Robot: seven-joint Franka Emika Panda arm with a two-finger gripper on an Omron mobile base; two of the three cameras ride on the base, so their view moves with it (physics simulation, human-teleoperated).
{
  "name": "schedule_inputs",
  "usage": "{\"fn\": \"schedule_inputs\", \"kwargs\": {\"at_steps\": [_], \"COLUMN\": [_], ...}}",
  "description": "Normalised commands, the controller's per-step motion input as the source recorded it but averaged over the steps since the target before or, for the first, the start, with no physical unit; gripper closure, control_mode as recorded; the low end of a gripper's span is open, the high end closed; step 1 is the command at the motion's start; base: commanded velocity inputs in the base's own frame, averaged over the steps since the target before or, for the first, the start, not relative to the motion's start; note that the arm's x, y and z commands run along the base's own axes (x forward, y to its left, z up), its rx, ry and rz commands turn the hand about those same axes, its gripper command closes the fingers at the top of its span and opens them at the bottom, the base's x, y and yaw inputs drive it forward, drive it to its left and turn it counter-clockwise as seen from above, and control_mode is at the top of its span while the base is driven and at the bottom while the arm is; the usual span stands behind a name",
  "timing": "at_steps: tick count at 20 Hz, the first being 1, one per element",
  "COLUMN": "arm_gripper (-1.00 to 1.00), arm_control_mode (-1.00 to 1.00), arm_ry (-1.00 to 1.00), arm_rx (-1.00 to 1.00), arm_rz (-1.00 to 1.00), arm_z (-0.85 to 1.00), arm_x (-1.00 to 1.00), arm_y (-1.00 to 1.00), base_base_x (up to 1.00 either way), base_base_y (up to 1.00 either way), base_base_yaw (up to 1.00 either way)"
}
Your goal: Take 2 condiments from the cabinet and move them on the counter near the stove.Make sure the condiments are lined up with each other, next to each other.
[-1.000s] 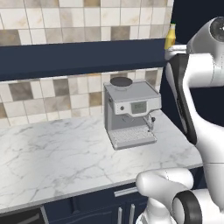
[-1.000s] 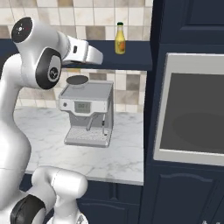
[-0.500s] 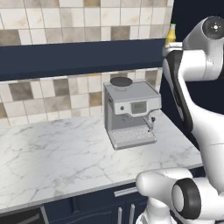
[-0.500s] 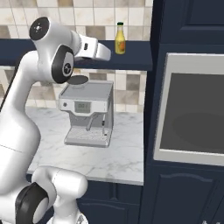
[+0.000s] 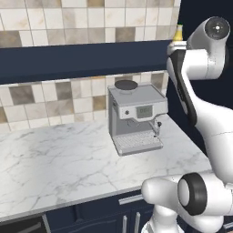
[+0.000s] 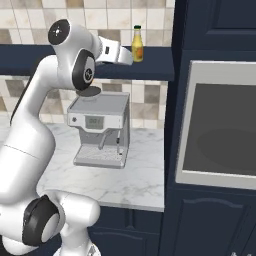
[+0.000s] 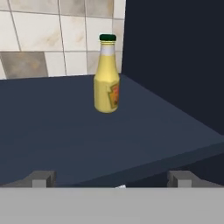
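Left base view: the white arm is rising from the lower right and bending up toward the dark navy shelf (image 5: 86, 59), which is running along the tiled wall above the marble counter (image 5: 54, 164). A steel coffee machine (image 5: 136, 118) is standing on the counter against the tiles. Of the yellow bottle (image 5: 179, 32), just the upper part is showing past the arm's upper link, at the shelf's right end; the hand itself is hidden behind that link.

Right base view: the arm is rising from the lower left, and the gripper (image 6: 131, 56) is reaching level with the shelf (image 6: 150, 70), its end standing just beside the yellow bottle (image 6: 137, 44) on the bottle's left. Here the whole bottle is showing, upright on the shelf top near the tall navy unit that is housing the wall oven (image 6: 220, 125). The coffee machine (image 6: 100, 130) is sitting on the counter (image 6: 135, 180) directly below the hand. Whether the fingers are touching the bottle cannot be told from this side.

Hand view: the two finger tips (image 7: 41, 178) are standing far apart at the bottom corners, so the jaws are spread wide and holding nothing. The yellow bottle (image 7: 106, 76), with its green cap and a small red label, is standing upright ahead of them on the shelf slab (image 7: 65, 131), well clear of both tips and roughly centred between them, close to the dark side panel on the right and the tiled wall behind.
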Motion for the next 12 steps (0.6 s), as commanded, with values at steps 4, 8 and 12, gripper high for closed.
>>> {"fn": "schedule_inputs", "kwargs": {"at_steps": [4,8,12], "arm_gripper": [-1.00,-1.00,-1.00], "arm_control_mode": [-1.00,-1.00,-1.00], "arm_ry": [-0.01,0.00,0.00], "arm_rx": [0.00,0.00,0.00], "arm_rz": [-0.02,-0.02,-0.01], "arm_z": [0.02,0.06,0.02], "arm_x": [0.20,0.35,0.42], "arm_y": [-0.09,0.00,0.00], "base_base_x": [0.00,0.00,0.00], "base_base_y": [0.00,0.00,0.00], "base_base_yaw": [0.00,0.00,0.00]}}
